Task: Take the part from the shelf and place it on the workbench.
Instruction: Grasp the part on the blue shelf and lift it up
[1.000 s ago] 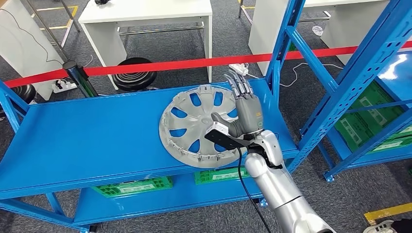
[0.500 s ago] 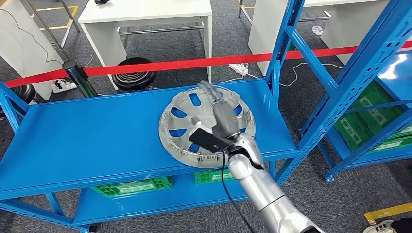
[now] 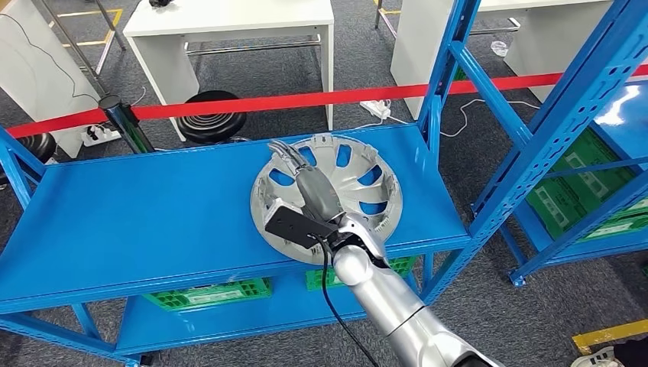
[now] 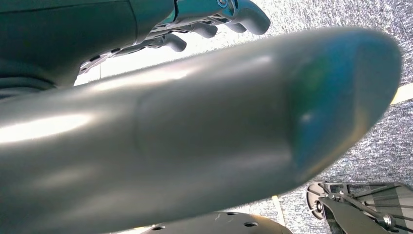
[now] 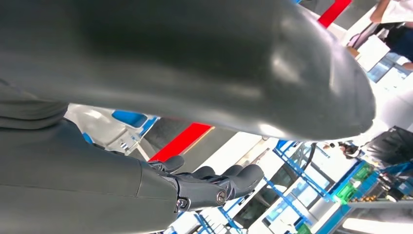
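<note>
1. Blue shelf (image 3: 137, 206): a steel rack with a flat blue upper deck that spans most of the head view. A second blue rack (image 3: 565, 115) stands to its right. Green crates (image 3: 210, 293) sit on the lower level beneath the deck.

2. Surroundings: a red barrier tape (image 3: 252, 103) runs across behind the shelf, with a white table (image 3: 229, 19) and a black stool (image 3: 210, 115) beyond it on grey carpet.

3. Part (image 3: 359, 180): a silver-grey wheel cover with oval openings through which the blue deck shows. It lies flat on the right half of the upper deck, its near rim at the deck's front edge.

4. Right arm (image 3: 397, 306): silver, entering from below and reaching up over the near side of the part.

5. Right hand (image 3: 309, 187): positioned over the left half of the part, palm down, fingers (image 3: 281, 151) extended toward the far-left rim. In the right wrist view the fingers (image 5: 214, 183) lie straight and close together, with nothing clasped in them. Whether the hand touches the part's surface cannot be determined.

6. Left hand (image 4: 214, 19): seen in the left wrist view with its fingers slightly curled and apart, holding nothing, above grey carpet.
</note>
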You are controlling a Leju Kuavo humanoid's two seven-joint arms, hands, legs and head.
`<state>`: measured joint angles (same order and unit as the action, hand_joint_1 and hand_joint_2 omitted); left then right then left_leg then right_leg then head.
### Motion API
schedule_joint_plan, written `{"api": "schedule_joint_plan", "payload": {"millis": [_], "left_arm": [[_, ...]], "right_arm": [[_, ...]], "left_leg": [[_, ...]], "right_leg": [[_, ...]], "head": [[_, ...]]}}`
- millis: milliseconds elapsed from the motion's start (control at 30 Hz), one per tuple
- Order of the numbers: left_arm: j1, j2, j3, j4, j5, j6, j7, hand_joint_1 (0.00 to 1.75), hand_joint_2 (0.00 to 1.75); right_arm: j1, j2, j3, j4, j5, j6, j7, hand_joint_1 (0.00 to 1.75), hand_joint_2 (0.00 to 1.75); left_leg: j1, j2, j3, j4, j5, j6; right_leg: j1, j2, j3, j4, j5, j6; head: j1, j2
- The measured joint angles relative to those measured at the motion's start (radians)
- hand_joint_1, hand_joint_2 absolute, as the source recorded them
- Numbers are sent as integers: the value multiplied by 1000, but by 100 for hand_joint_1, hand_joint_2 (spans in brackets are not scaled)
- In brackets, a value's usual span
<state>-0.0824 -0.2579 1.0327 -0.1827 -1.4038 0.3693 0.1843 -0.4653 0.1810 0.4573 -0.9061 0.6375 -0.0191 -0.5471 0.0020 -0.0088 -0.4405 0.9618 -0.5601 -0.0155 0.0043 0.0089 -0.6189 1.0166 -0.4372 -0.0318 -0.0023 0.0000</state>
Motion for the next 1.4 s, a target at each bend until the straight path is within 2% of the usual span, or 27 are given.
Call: {"api": "schedule_joint_plan", "payload": {"millis": [500, 767, 1000, 1133, 1400], "left_arm": [[0, 0, 0, 0, 6, 0, 0, 0, 0], [-1, -1, 0, 0, 39, 9, 9, 0, 0], [-1, -4, 1, 0, 45, 23, 10, 0, 0], [-2, -4, 1, 0, 41, 28, 10, 0, 0], [-2, -4, 1, 0, 42, 28, 10, 0, 0]], "right_arm": [[-13, 12, 12, 29, 8, 10, 8, 0, 0], [-83, 34, 62, 143, 83, -16, 73, 0, 0], [-113, 52, 90, 251, 129, -104, 154, 0, 0], [-112, 58, 103, 309, 137, -121, 156, 0, 175], [-109, 82, 123, 366, 148, -120, 161, 0, 175]], "left_leg": [[0, 0, 0, 0, 0, 0], [0, 0, 0, 0, 0, 0], [0, 0, 0, 0, 0, 0], [0, 0, 0, 0, 0, 0], [0, 0, 0, 0, 0, 0]], "right_leg": [[0, 0, 0, 0, 0, 0], [0, 0, 0, 0, 0, 0], [0, 0, 0, 0, 0, 0], [0, 0, 0, 0, 0, 0], [0, 0, 0, 0, 0, 0]], "head": [[0, 0], [0, 0], [0, 0], [0, 0], [0, 0]]}}
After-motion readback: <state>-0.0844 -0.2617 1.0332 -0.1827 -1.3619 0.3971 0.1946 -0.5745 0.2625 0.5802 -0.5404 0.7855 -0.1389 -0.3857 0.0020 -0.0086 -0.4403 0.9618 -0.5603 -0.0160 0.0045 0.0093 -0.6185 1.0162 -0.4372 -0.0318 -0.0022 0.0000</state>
